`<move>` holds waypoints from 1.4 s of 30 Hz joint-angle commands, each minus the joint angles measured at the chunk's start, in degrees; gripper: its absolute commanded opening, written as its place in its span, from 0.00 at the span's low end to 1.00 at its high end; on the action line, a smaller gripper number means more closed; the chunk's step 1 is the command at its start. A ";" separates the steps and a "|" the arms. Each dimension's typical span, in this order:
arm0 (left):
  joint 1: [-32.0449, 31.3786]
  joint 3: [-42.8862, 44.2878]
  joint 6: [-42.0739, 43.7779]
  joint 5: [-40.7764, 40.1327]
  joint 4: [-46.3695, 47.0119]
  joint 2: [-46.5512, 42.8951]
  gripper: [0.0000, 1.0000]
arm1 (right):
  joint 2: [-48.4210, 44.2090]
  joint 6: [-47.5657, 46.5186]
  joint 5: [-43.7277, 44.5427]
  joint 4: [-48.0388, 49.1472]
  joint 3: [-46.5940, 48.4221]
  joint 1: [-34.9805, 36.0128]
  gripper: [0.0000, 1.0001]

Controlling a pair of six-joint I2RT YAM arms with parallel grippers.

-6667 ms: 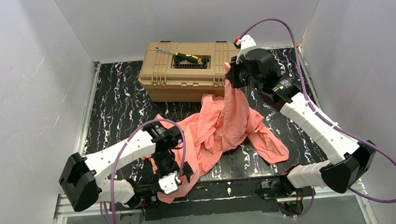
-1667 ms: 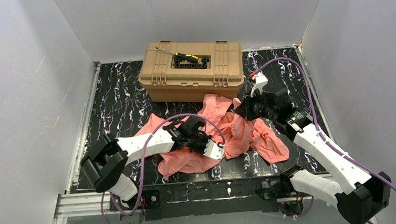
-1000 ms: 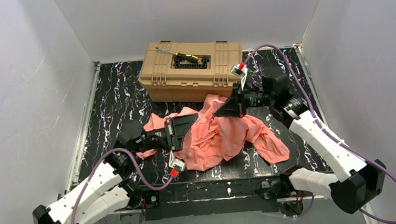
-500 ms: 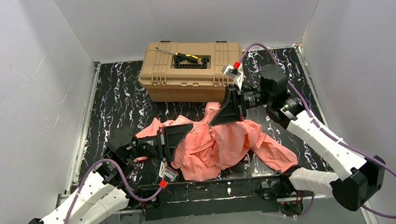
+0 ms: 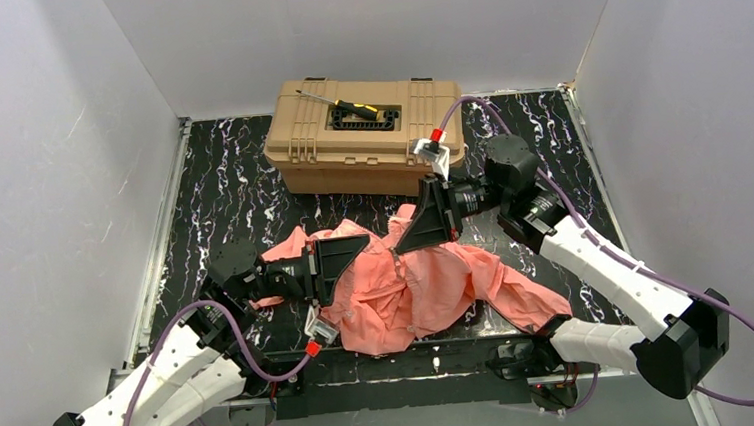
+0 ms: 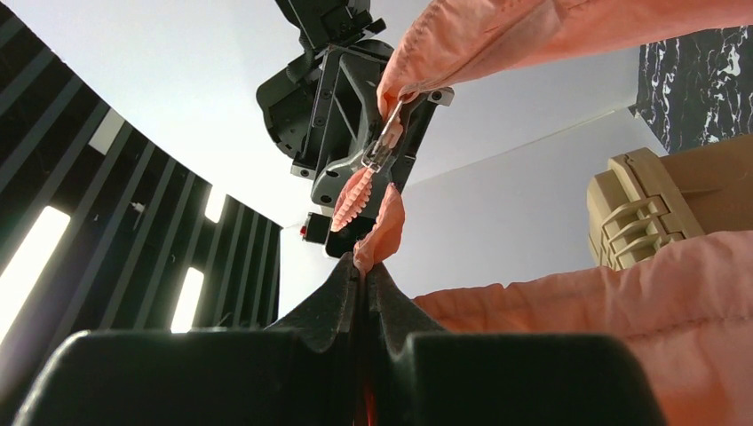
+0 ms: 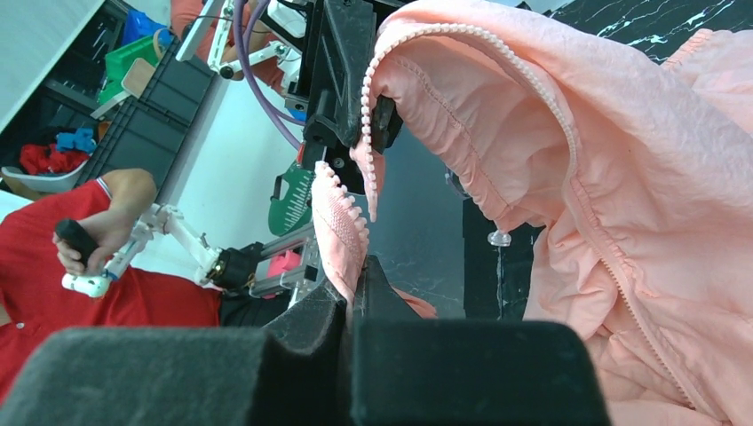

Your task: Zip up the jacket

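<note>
The jacket (image 5: 419, 290) lay crumpled and salmon-pink on the black marbled worktop (image 5: 221, 194), towards its near edge and between my two arms, with one sleeve trailing off to the right. Its front was unzipped: in the right wrist view the two zipper edges (image 7: 368, 133) hung apart, their teeth showing plainly. My left fingers (image 6: 362, 275) were pressed together on a small pinch of the fabric at one zipper edge, lifting it clear of the heap. My right fingers (image 7: 353, 286) were likewise clamped on the facing edge, a toothed strip of it standing up just above their tips. From above, the two sets of fingers pointed at each other over the middle of the garment, tips near but not touching, and the cloth rose to each of them. Behind the jacket, well back on the worktop, stood the tan toolbox (image 5: 362, 134) with its lid down and a screwdriver (image 5: 350, 106) with a black and yellow handle lying on top. Past the near edge, my right wrist camera caught a person in a red shirt (image 7: 80, 266).
</note>
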 commanded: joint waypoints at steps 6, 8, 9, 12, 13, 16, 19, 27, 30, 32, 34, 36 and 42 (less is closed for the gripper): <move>0.28 -2.33 -3.10 -1.22 -8.42 -1.95 0.00 | 2.87 -14.05 4.92 -17.98 7.41 -2.64 0.01; 0.32 -6.50 -5.10 -3.39 -12.27 -2.93 0.00 | 4.55 -21.73 12.81 -30.37 9.98 -4.44 0.01; 0.47 -9.40 -5.38 -4.27 -12.55 -3.31 0.00 | 4.98 -22.29 16.46 -31.70 9.66 -5.02 0.01; 3.45 -17.68 -6.35 -3.44 -8.72 -3.97 0.00 | 7.71 -22.96 23.78 -34.36 8.01 -6.26 0.01; 4.83 -19.36 -6.68 -2.92 -8.40 -3.85 0.00 | 8.75 -23.22 26.20 -34.47 7.14 -6.29 0.01; 7.95 -20.22 -7.68 -2.54 -14.99 -3.69 0.10 | 10.21 -24.21 35.65 -34.53 5.97 -6.29 0.01; 8.19 -17.97 -12.09 -2.55 -23.60 -2.66 0.42 | 12.06 -24.87 44.55 -34.36 7.31 -6.29 0.01; 7.87 -5.72 -24.71 5.96 -51.60 -1.28 0.82 | 15.33 -25.62 49.62 -31.71 9.90 -6.30 0.01; 6.57 -0.74 -47.47 6.09 -47.13 3.76 0.82 | 15.32 -25.67 48.96 -31.56 9.76 -6.29 0.01; 6.28 1.98 -67.90 2.41 -38.06 8.87 0.79 | 14.88 -25.60 48.66 -30.94 9.21 -6.29 0.01; 5.89 3.92 -80.96 -2.62 -32.08 13.33 0.75 | 14.52 -25.46 48.49 -30.73 8.81 -6.29 0.01; 3.42 4.62 -90.62 -15.28 -26.76 16.76 0.74 | 14.18 -25.46 48.45 -30.84 8.50 -6.29 0.01; -1.24 6.41 -103.50 -38.24 -21.87 23.90 0.70 | 11.60 -24.80 48.75 -30.31 6.47 -6.29 0.01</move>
